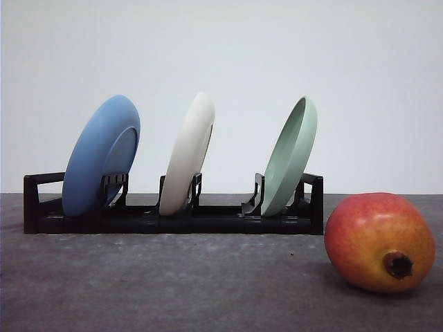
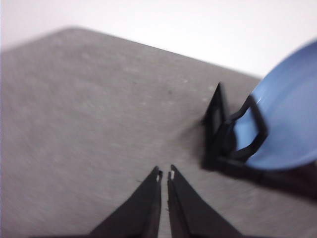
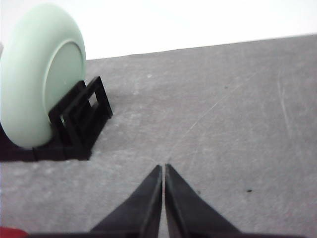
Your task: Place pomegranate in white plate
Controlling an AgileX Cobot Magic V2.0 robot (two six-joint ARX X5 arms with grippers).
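Note:
The pomegranate [image 1: 379,241] lies on the grey table at the front right, red fading to orange-yellow, its dark calyx facing forward. The white plate [image 1: 187,153] stands on edge in the middle slot of a black rack [image 1: 173,220], behind and to the left of the fruit. My left gripper [image 2: 164,174] is shut with nothing in it, over bare table near the rack's blue-plate end. My right gripper [image 3: 163,167] is also shut and empty, over bare table beside the rack's green-plate end. A sliver of red shows at the corner of the right wrist view [image 3: 11,232].
A blue plate [image 1: 101,156] leans in the rack's left slot and a pale green plate [image 1: 291,156] in its right slot. The blue plate [image 2: 285,119] and green plate [image 3: 40,74] appear close to the wrists. Grey tabletop [image 1: 173,283] stretches in front of the rack.

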